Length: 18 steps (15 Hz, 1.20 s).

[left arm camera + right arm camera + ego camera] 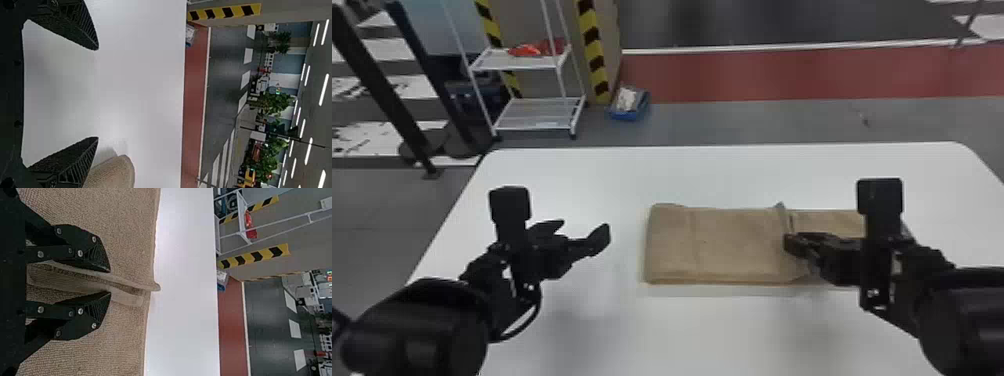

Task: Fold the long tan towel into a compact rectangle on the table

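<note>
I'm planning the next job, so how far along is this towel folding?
Partly done, it seems: the tan towel lies as a long band, its left part layered. The right gripper is at that part's right edge; whether it grips is unclear. The section farther right probably needs folding in for a compact rectangle.
</note>
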### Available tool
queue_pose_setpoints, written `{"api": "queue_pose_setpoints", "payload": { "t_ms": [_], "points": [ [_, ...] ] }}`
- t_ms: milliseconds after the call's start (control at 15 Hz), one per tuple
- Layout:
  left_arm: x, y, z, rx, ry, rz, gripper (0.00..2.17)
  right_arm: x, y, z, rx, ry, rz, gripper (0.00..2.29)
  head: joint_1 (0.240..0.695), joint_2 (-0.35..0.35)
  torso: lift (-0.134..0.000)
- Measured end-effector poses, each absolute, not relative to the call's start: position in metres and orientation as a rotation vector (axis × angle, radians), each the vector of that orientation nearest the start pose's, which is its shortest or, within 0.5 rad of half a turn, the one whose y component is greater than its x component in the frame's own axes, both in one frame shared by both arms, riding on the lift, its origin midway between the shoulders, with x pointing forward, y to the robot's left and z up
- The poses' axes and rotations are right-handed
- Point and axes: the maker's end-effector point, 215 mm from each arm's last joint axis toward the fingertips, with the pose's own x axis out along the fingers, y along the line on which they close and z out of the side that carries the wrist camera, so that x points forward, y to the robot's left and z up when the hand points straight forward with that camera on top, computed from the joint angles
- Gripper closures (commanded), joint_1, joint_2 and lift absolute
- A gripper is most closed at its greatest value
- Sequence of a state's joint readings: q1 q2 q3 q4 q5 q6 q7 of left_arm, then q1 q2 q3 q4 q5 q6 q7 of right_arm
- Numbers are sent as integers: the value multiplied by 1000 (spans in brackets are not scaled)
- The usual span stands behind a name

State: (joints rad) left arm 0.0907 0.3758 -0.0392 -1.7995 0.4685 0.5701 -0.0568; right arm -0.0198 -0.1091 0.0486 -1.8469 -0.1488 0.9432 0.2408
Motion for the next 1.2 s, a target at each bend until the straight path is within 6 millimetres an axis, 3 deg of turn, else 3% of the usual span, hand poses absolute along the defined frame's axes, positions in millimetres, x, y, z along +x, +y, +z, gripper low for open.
{"api": "queue_pose_setpoints", "payload": {
  "t_ms": [267,333,400,467,933,1200],
  "points": [
    [537,261,-427,-77,466,-205,66,529,-165,-446,82,670,329,822,695,99,-128],
    [537,261,-426,-77,465,-205,66,529,-165,-447,82,672,329,964,695,99,-128],
    [537,261,-426,-77,465,-205,66,528,-165,-447,82,673,329,1268,695,99,-128],
    [537,261,-426,-77,465,-205,66,528,-165,-447,83,675,329,1386,695,99,-128],
    [536,262,-427,-78,468,-203,70,525,-162,-445,100,670,339,1382,695,103,-128],
    [534,261,-429,-79,475,-204,70,530,-164,-424,88,612,329,1382,695,100,-128]
  ]
}}
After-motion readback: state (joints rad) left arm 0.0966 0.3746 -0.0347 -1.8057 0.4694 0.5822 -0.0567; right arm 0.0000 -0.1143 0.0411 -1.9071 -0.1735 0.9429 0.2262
